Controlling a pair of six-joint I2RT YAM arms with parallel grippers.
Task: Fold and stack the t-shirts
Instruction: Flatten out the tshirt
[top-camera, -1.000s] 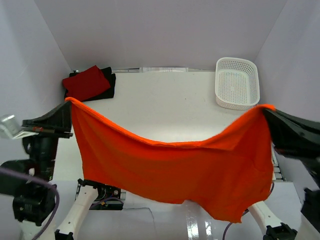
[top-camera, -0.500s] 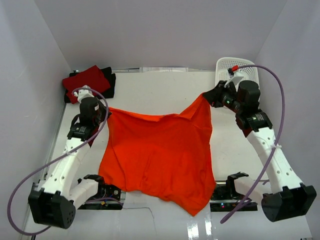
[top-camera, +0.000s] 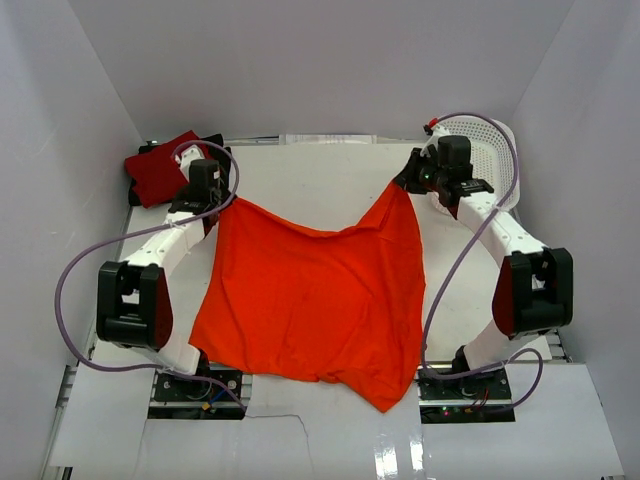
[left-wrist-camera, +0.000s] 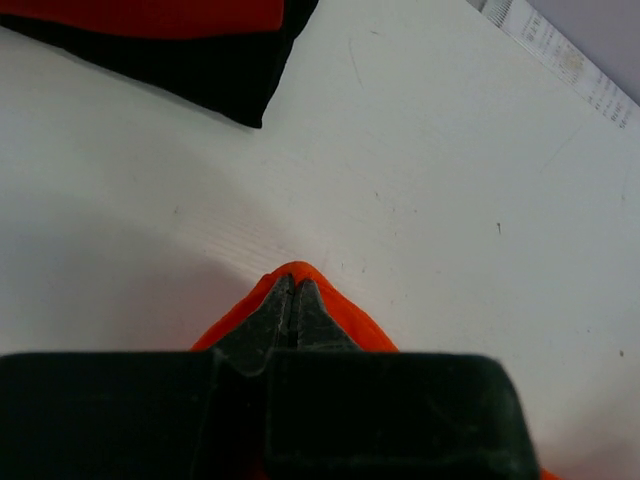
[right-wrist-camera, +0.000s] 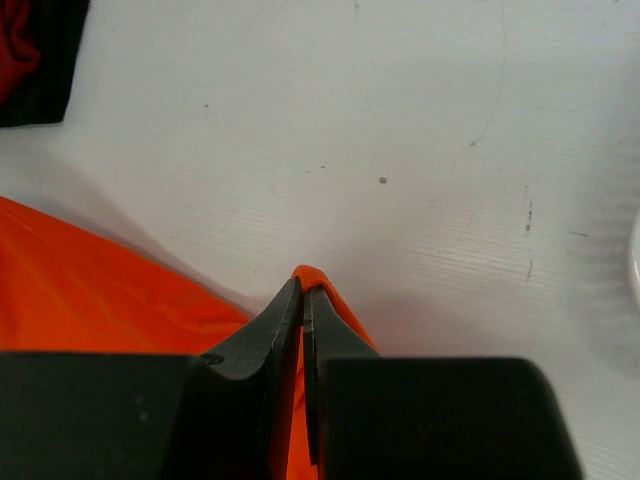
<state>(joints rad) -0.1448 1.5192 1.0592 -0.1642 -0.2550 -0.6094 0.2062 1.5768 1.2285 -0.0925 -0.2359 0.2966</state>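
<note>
The orange t-shirt (top-camera: 310, 300) is held spread out above the middle of the table, its near hem hanging toward the arm bases. My left gripper (top-camera: 222, 203) is shut on its far left corner (left-wrist-camera: 295, 270). My right gripper (top-camera: 405, 187) is shut on its far right corner (right-wrist-camera: 312, 274). Both corners are pinched between the fingertips well above the table. At the far left, a folded crimson t-shirt (top-camera: 160, 167) rests on a folded black t-shirt (top-camera: 222, 165); the black one (left-wrist-camera: 225, 75) also shows at the top of the left wrist view.
A white perforated basket (top-camera: 492, 160) stands at the far right, right behind my right arm. Purple cables loop out beside both arms. White walls close in the table at the back and both sides.
Both arms swung the orange t-shirt from hanging high near the camera down and forward. It is now held spread out above the table, with the grippers farther back than half a second ago.
</note>
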